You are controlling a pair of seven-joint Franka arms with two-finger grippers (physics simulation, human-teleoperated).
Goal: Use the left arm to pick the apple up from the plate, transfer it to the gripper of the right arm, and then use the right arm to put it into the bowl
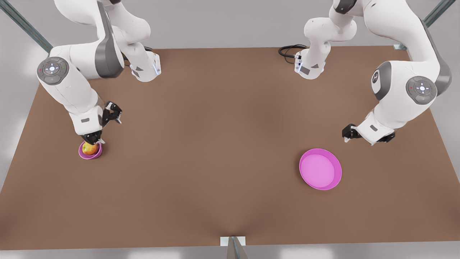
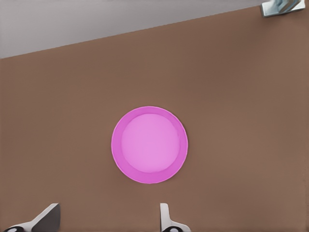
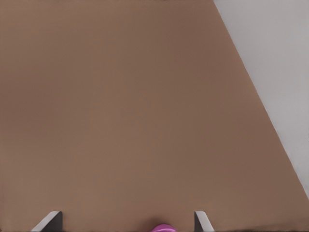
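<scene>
The small yellow-orange apple (image 1: 90, 148) sits inside the small deep pink bowl (image 1: 82, 154) at the front view's left. My right gripper (image 1: 92, 139) hangs high over the table, off to one side of the apple. In the right wrist view that gripper (image 3: 125, 223) is open, with a sliver of the bowl's rim (image 3: 163, 227) showing between its fingertips. The wide shallow pink plate (image 1: 320, 169) lies bare at the front view's right. My left gripper (image 1: 386, 137) hovers above the table beyond the plate. The left wrist view shows it (image 2: 107, 220) open and empty, with the plate (image 2: 149, 145) ahead of it.
The brown table (image 1: 215, 144) stretches wide between bowl and plate. Both arm bases (image 1: 145, 68) (image 1: 309, 66) stand at its far edge, with a black cable (image 1: 289, 50) by one. A metal bracket (image 1: 233, 241) sits at the near edge.
</scene>
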